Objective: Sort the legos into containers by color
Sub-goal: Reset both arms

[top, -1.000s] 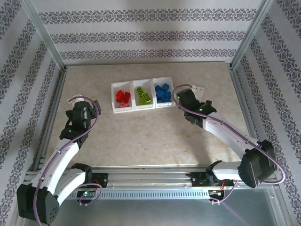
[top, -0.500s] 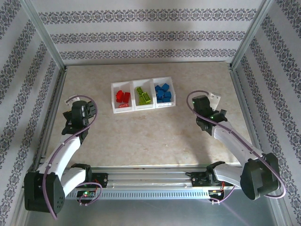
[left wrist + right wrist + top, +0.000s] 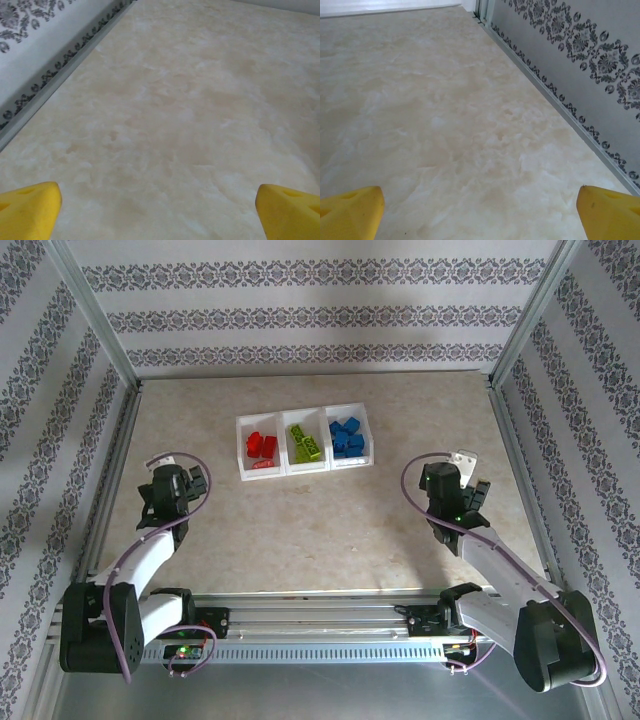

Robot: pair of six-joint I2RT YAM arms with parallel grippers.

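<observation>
Sort status: red legos (image 3: pixel 262 447), lime green legos (image 3: pixel 305 444) and blue legos (image 3: pixel 348 438) each lie in their own compartment of the white three-bin tray (image 3: pixel 305 471). Judged complete, with nothing apparently left to sort.

Tray sits ahead-right of the left gripper (image 3: pixel 160 212) and ahead-left of the right gripper (image 3: pixel 480 212), well apart from both.

Both grippers are released, jaws spread wide and holding nothing, over bare surface (image 3: pixel 320 530).
</observation>
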